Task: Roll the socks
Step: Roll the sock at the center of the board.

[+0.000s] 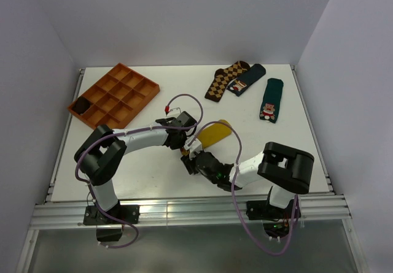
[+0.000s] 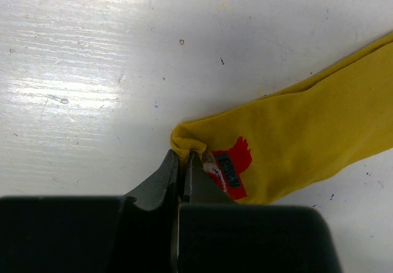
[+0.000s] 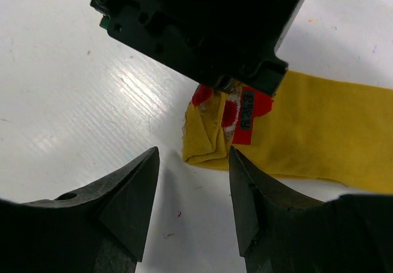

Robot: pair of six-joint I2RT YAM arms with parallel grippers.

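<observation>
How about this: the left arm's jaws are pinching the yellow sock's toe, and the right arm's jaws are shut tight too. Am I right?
Not quite. The right arm's jaws are open, not shut: the right wrist view shows them standing apart, just short of the folded toe of the yellow sock. The left arm's jaws do pinch that toe.

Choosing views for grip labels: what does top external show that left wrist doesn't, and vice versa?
Top external only: both arms, the right gripper, the orange tray, the argyle sock and two dark socks. Left wrist only: the left gripper shut on the toe edge of the yellow sock, beside its red figure. Both: the yellow sock lying on the white table.
</observation>
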